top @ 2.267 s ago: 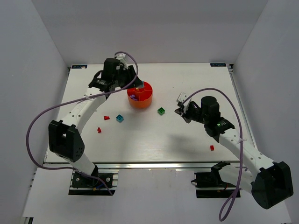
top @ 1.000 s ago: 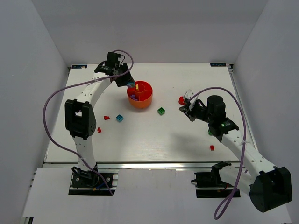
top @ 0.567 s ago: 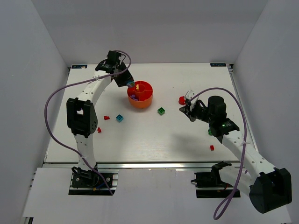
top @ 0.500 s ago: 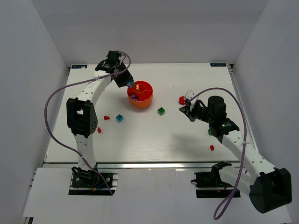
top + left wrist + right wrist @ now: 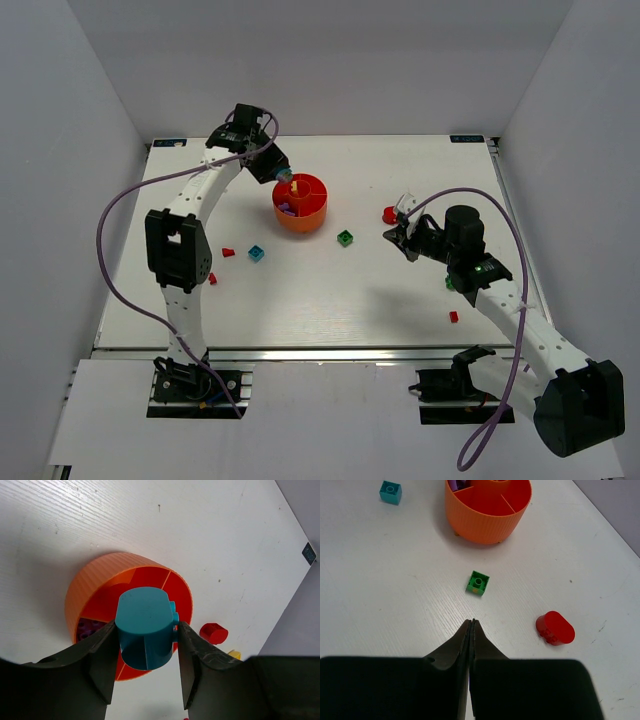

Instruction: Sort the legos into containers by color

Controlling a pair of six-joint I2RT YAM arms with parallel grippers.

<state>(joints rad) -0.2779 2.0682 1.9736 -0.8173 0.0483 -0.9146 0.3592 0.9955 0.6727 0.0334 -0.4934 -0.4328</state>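
My left gripper (image 5: 279,171) is shut on a cyan rounded lego (image 5: 146,622) and holds it above the red-orange bowl (image 5: 95,577), over its compartments. Purple legos (image 5: 89,629) lie in one wedge. In the top view the bowl (image 5: 300,223) stands at the table's middle back, with a yellow piece in its central cup. My right gripper (image 5: 471,622) is shut and empty, well above the table. A green lego (image 5: 478,583) lies ahead of it and a red rounded lego (image 5: 555,628) to its right.
In the top view, loose on the table are a cyan lego (image 5: 257,254), small red legos (image 5: 228,252) (image 5: 212,279) (image 5: 453,316), the green lego (image 5: 345,238) and the red rounded lego (image 5: 388,214). A green piece (image 5: 450,284) lies partly under the right arm.
My left gripper has shifted slightly toward the back right with the cyan lego, staying over the bowl's rim. The right arm has held still over the last second.
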